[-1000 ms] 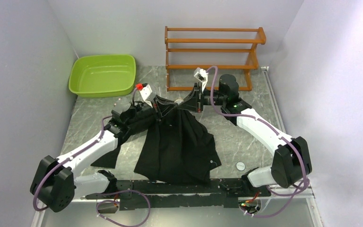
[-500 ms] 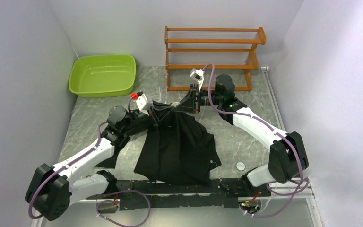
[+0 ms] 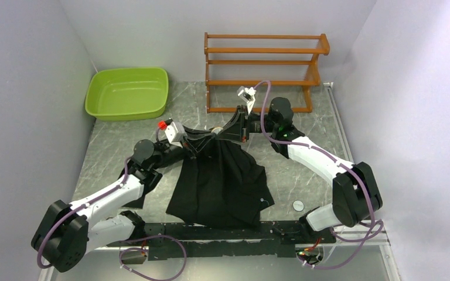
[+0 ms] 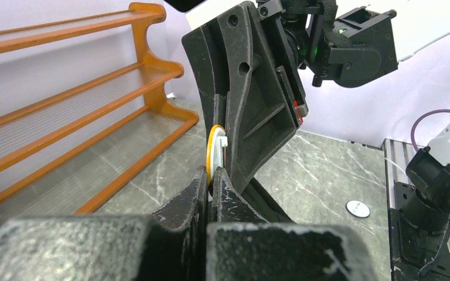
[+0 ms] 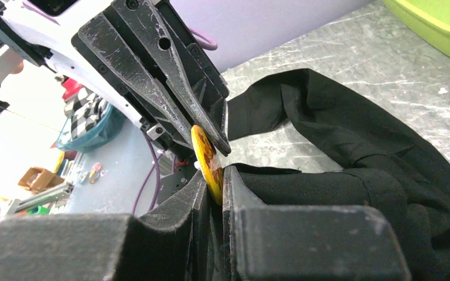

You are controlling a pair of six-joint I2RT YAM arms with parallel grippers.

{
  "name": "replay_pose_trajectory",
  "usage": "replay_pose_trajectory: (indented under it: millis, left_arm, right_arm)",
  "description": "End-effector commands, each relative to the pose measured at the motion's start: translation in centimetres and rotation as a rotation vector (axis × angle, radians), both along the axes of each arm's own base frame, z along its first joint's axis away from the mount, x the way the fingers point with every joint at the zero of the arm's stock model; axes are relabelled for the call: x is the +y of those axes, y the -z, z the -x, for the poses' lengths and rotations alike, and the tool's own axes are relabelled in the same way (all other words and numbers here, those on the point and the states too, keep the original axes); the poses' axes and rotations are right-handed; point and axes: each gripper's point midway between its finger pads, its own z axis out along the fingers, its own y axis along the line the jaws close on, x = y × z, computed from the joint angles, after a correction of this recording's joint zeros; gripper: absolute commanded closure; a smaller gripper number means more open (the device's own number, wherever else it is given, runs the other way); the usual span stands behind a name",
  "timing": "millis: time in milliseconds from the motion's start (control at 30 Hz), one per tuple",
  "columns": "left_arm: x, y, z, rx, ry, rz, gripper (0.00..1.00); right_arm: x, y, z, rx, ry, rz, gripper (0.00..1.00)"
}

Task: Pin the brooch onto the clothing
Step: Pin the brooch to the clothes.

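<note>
While the right gripper (image 5: 214, 175) clamps the brooch (image 5: 205, 158), the left gripper (image 5: 224, 137), jaws together, seemingly touches it from 9 o'clock. The clothing (image 5: 351, 152) drapes toward 6 o'clock

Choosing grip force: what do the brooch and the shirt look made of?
The brooch shows a glossy amber face that glints, likely enamel or plastic; backing unclear. The shirt looks like matte black woven cloth, soft, judging by its loose folds.
</note>
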Motion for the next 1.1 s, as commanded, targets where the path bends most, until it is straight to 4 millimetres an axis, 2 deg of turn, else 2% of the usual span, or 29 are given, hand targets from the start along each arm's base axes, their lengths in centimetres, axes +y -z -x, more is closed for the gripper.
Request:
replay_pose_trajectory:
  millis: [0,300,600,733,867,1067]
  left_arm:
    - [0.0,-0.3,1.0,-0.024,0.024,0.028,0.97]
    - [0.7,0.3,1.0,-0.005,-0.004,0.092,0.97]
    - [0.5,0.2,0.9,0.007,0.002,0.091,0.97]
    - [0.5,0.1,0.8,0.011,-0.001,0.094,0.98]
    - [0.3,-0.1,0.8,0.015,0.01,0.104,0.97]
    - [0.2,-0.3,0.7,0.014,0.013,0.115,0.97]
  right_arm:
    - [-0.9,-4.2,-0.7,-0.092,0.058,-0.108,1.0]
    - [-1.6,-5.7,0.6,-0.118,0.006,-0.189,1.0]
    - [-1.8,-5.3,0.6,-0.146,0.018,-0.16,1.0]
    - [-2.1,-5.2,0.3,-0.186,0.065,-0.132,0.8]
    - [-2.2,-5.0,0.2,-0.191,0.075,-0.115,0.78]
    - [-2.4,-4.8,0.3,-0.22,0.097,-0.115,0.54]
